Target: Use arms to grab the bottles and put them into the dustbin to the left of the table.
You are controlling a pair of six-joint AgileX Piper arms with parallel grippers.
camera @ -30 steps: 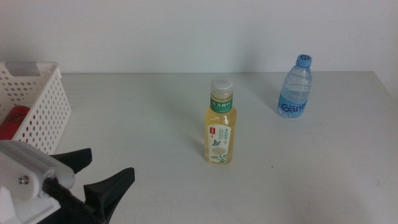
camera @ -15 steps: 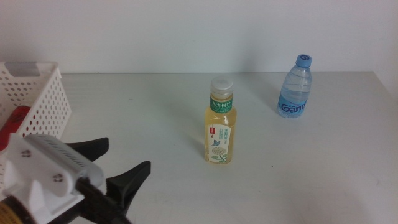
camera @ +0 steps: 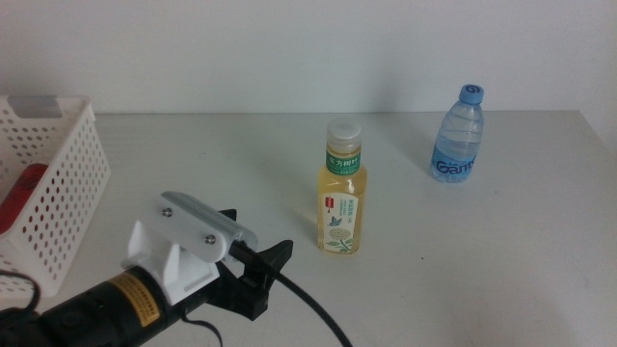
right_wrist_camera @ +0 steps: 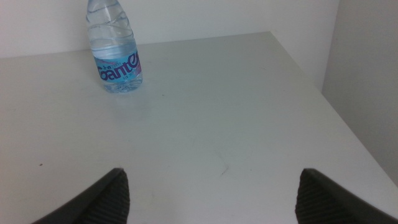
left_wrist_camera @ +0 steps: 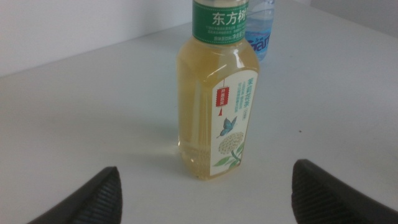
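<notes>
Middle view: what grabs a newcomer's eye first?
The left hand, jaws open, low in the foreground and pointed at the yellow tea bottle standing upright mid-table. Next, the water bottle upright at the far right, and the white dustbin at the left edge with something red inside. The right hand, open, shows only in its wrist view, facing the water bottle.

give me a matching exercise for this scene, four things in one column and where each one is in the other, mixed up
Things:
1. tea bottle
2. water bottle
3. red can
4. left claw

Places:
A. inside the white dustbin
B. far right of the table, near the wall
C. middle of the table, upright
D. low over the table, open, facing the tea bottle

Pairs: 1-C, 2-B, 3-A, 4-D
</notes>
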